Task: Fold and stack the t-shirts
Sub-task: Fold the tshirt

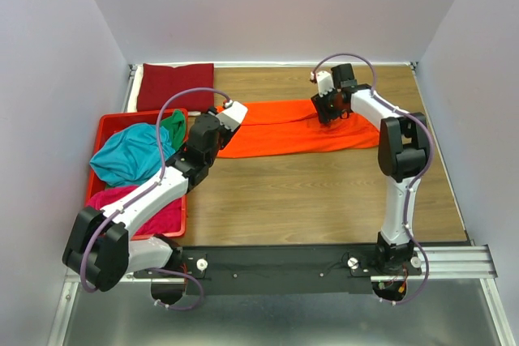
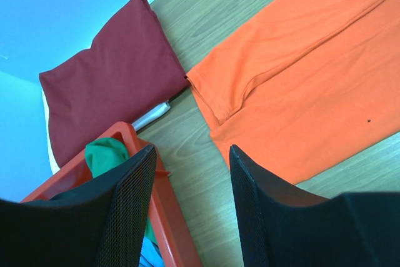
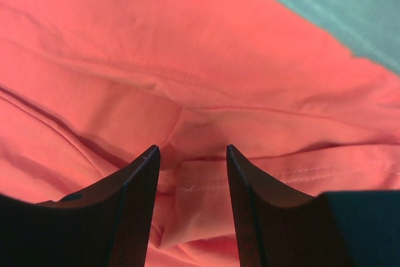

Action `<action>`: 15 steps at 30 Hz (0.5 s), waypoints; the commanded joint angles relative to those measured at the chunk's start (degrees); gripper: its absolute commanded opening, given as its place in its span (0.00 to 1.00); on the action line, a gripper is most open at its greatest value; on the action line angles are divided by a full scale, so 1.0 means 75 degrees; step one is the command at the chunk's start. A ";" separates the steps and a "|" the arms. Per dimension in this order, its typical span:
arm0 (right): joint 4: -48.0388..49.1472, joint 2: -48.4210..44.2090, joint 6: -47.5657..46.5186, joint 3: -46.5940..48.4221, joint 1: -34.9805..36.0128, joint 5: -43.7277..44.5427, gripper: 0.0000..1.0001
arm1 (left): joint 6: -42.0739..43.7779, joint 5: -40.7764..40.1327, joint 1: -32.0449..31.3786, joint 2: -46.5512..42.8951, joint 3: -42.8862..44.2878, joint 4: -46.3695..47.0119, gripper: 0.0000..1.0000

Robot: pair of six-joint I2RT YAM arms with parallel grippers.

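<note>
Orange t-shirt (image 1: pixel 276 139) beneath right claw (image 3: pixel 192 151), left claw (image 2: pixel 192 154) nearby; both part-open, empty.

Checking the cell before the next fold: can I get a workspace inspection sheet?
Surface: wooden table, no spills seen.
Job's things: orange tee laid as a long strip across the far middle; dark red tee folded, far left corner; teal tee, green tee, magenta tee heaped in the red crate.
Clutter: white edge under the dark red tee, unidentified.
Hands: left hand open, empty, above the table between crate and orange tee; right hand open, low over an orange tee fold, contact unclear.
Cables: lavender cables loop along both arms.
Surroundings: pale walls on three sides; metal rail at near edge.
</note>
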 commanded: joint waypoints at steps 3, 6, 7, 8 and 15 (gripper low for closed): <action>-0.0360 -0.0372 -0.0098 -0.0395 0.0048 0.0439 0.52 | 0.0010 0.0044 0.0000 0.0062 0.0081 0.0186 0.59; -0.0349 -0.0442 -0.0122 -0.0453 0.0060 0.0674 0.51 | -0.0002 0.0068 0.0012 0.0097 0.0117 0.0162 0.58; -0.0384 -0.0454 -0.0133 -0.0465 0.0072 0.0755 0.50 | -0.0002 0.0079 0.0000 0.0098 0.0105 0.0151 0.58; -0.0372 -0.0477 -0.0145 -0.0488 0.0072 0.0779 0.49 | -0.0002 0.0080 0.0012 0.0109 0.0105 0.0162 0.58; -0.0384 -0.0700 -0.0227 -0.0571 0.0107 0.0873 0.32 | -0.0002 0.0115 0.0012 0.0133 0.0117 0.0150 0.58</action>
